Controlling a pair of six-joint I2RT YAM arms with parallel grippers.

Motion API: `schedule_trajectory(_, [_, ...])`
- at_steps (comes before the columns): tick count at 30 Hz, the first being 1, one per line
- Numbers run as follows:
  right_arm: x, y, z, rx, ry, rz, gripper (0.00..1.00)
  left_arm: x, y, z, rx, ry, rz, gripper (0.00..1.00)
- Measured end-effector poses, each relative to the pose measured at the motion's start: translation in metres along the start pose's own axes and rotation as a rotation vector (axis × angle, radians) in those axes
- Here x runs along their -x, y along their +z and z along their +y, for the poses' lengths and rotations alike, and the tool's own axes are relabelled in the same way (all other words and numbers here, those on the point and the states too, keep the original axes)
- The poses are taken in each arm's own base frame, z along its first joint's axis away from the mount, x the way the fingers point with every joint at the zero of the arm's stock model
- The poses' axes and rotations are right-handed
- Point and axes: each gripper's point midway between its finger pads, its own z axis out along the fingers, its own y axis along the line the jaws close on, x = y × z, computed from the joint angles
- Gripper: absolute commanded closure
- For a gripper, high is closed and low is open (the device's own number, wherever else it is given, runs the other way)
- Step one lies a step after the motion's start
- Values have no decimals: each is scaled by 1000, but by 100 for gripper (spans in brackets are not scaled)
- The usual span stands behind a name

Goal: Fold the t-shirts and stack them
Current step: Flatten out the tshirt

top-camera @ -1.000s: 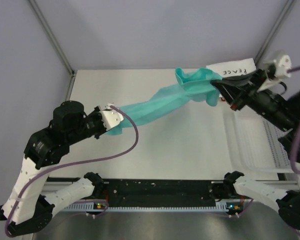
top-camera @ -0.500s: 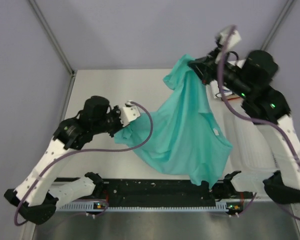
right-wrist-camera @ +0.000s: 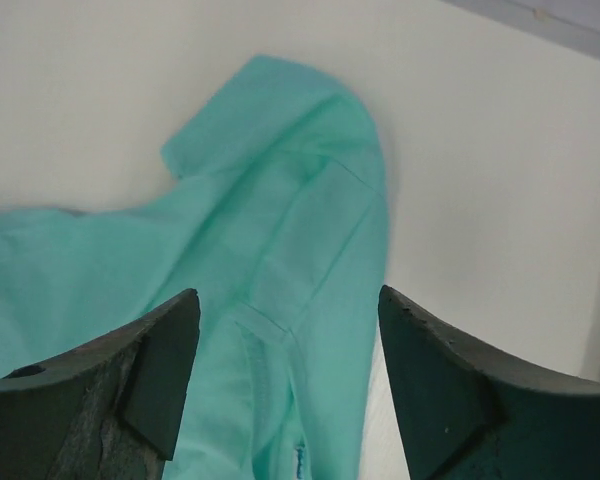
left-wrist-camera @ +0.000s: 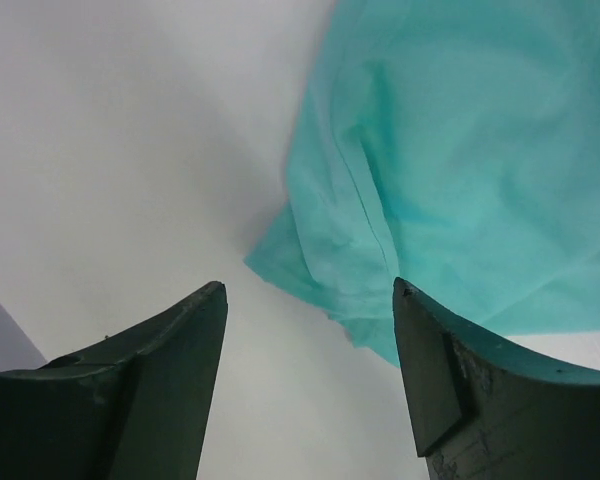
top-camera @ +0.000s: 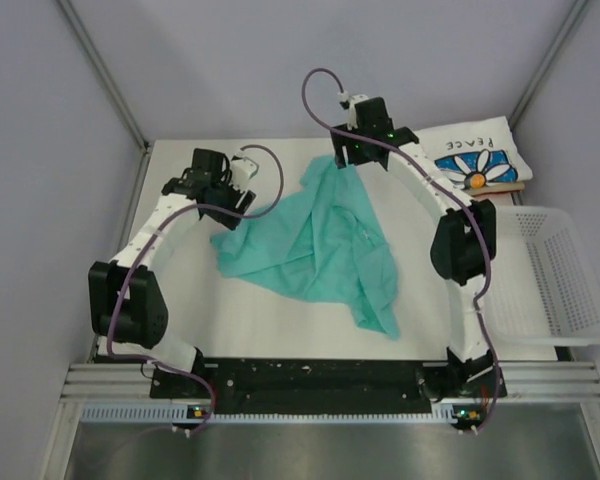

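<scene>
Cloth of the teal-green t-shirt (top-camera: 315, 245) takes the middle of the table (top-camera: 180, 320). It lies rumpled, neither flat nor folded. Its nearest part is a narrow tail that points toward the near right. From there the shirt runs diagonally up to a tip at the far centre, and this is its long axis. One wide wing goes out to the left.

Just beyond this wing, on the far left, hangs the left gripper (top-camera: 236, 184). In its wrist view the jaws stand widely apart with nothing between them. The corner of the wing lies on the table just ahead, a little to the right. The right gripper (top-camera: 355, 158) hangs over the far tip of the shirt. It is also wide open and holds nothing, and in its own view a sleeve-like fold lies directly below the gap.

So each arm has one end of the shirt close to it: the left arm is nearer to the wing, the right arm to the far tip. I judge that the folding of this shirt is not yet begun, and that the next move needs a grasp on these two ends to pull the cloth flat.

At the far right the white t-shirt (top-camera: 475, 165) with the daisy print looks already folded and lies well apart from the teal one. The white mesh basket (top-camera: 560, 280) stands at the right edge, nearer than that shirt.
</scene>
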Motion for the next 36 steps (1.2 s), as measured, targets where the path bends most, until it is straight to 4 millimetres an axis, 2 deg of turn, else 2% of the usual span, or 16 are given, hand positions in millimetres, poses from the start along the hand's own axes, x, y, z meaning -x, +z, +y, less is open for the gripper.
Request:
schedule_trajectory(2, [-18,-2,-16,-52,20,45,29,1,10,15,17,-29,11,28])
schedule_trajectory(4, [-39,-18,-29,-101,37,91,29,2,10,20,14,-36,1,28])
schedule_trajectory(5, [-49,-27,-32,-114,44,107,29,4,8,18,5,-30,-9,27])
schedule_trajectory(7, [-80,-62,-35,-144,69,154,29,11,2,10,-38,-1,-52,27])
schedule_trajectory(9, [-102,-95,-32,-158,88,170,29,13,-9,-4,-97,32,-97,27])
schedule_trajectory(12, [-138,-139,-16,-142,110,180,32,8,-26,-28,-180,90,-149,27])
schedule_trajectory(15, [-179,-163,7,-100,113,223,35,-8,-40,-50,-246,150,-174,27])
schedule_trajectory(18, [-228,-177,31,-65,108,309,40,-29,-47,-70,-295,206,-186,27])
schedule_trajectory(22, [-280,-192,54,-34,118,414,43,-50,-49,-88,-344,249,-189,27])
schedule_trajectory(26, [-309,-200,68,-16,149,468,44,-59,-46,-97,-376,269,-182,27])
schedule_trajectory(31, [-349,-206,62,-69,211,554,47,-62,-43,-103,-398,286,-184,28])
schedule_trajectory(32, [-355,-207,61,-79,218,566,50,-63,-43,-104,-401,287,-183,28])
schedule_trajectory(34, [-365,-208,58,-102,232,586,64,-66,-40,-107,-408,290,-180,28])
schedule_trajectory(36, [-368,-207,57,-112,242,595,92,-69,-36,-111,-414,302,-175,28])
